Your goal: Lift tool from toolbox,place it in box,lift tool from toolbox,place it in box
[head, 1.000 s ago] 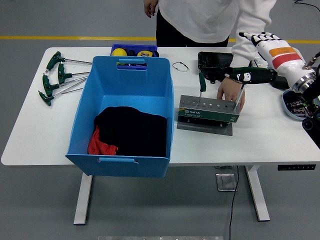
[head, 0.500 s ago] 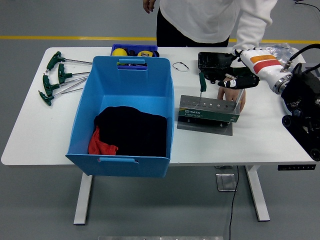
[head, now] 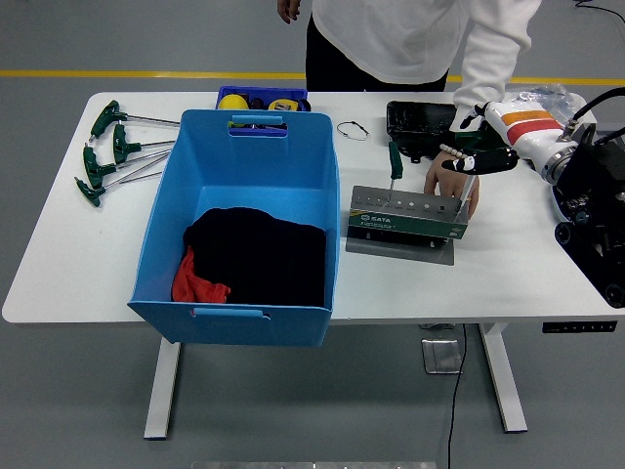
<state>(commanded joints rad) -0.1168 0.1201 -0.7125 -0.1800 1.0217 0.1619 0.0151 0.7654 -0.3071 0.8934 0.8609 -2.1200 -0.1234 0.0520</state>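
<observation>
Two T-handle tools show at the grey tool rack: one green-handled driver stands upright in a slot at the rack's ten o'clock end, and a second T-handle tool rises from the two o'clock end, its dark green handle inside the robot's right hand. That hand looks clenched around the handle, with the shaft running down to the rack's top, so I judge this lift is only beginning. The left hand is not in view.

No tool is visible in the blue box, which sits at nine o'clock from the rack; only a black cloth and a red cloth lie in it. Whether any tool hides under them cannot be told, so both placements seem left to do.

A person's hand rests on the rack's far right end, just beside the gripped tool, apparently steadying it; it crowds the robot's hand. The box's tall near wall stands between rack and drop spot. Four spare T-handle wrenches lie at the counter's ten o'clock corner, close together.
</observation>
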